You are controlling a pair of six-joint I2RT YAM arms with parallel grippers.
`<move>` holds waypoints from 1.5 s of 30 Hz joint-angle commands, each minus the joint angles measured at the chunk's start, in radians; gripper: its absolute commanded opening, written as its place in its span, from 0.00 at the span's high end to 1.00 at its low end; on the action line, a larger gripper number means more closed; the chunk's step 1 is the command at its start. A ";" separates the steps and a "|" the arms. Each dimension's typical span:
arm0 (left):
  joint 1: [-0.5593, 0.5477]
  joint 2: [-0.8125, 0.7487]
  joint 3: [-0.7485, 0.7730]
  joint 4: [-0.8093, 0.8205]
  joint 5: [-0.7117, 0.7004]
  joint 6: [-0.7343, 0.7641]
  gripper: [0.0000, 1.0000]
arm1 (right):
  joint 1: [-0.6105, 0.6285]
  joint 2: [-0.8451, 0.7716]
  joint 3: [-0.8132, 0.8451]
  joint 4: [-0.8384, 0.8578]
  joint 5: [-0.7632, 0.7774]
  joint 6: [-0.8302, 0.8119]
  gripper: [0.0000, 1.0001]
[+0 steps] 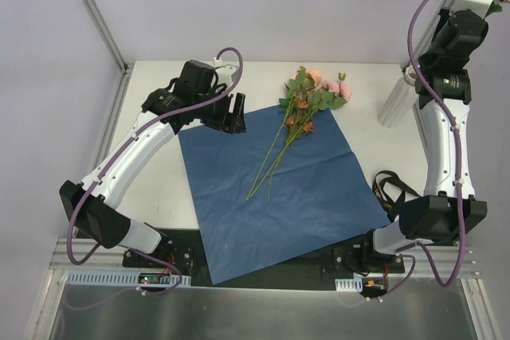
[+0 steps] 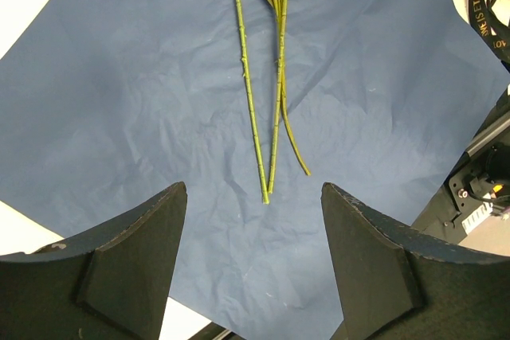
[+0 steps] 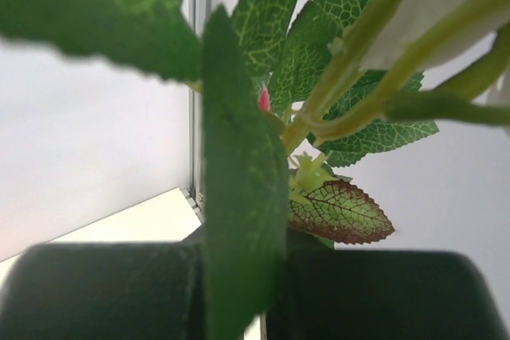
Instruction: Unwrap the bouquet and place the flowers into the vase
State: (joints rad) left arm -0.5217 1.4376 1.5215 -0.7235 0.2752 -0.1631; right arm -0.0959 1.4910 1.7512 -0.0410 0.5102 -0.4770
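Pink-and-peach long-stemmed roses (image 1: pixel 307 105) lie on blue paper sheet (image 1: pixel 303 197) | your left fingers (image 2: pixel 119 276) spread wide above the stems | your right fingers (image 3: pixel 96 292) clenched on leafy rose sprig (image 3: pixel 239 220)

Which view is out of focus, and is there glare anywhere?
Right wrist view: the nearest leaf is blurred, too close to the lens; the brown-edged leaf and the green leaves behind are sharp. Left wrist view: stems and blue paper are crisp. Top external view: even light, soft shadows, no strong glare.

Left gripper (image 2: pixel 253 197) agape, right gripper (image 3: pixel 239 292) clamped.
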 commanded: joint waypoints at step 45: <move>0.006 -0.097 -0.152 0.025 0.145 -0.128 0.32 | 0.076 -0.167 -0.002 -0.914 -0.010 0.557 0.03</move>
State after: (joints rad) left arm -0.5217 1.3666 1.3884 -0.7242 0.3660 -0.2199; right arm -0.0444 1.4521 1.7611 -0.8059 0.5343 -0.0166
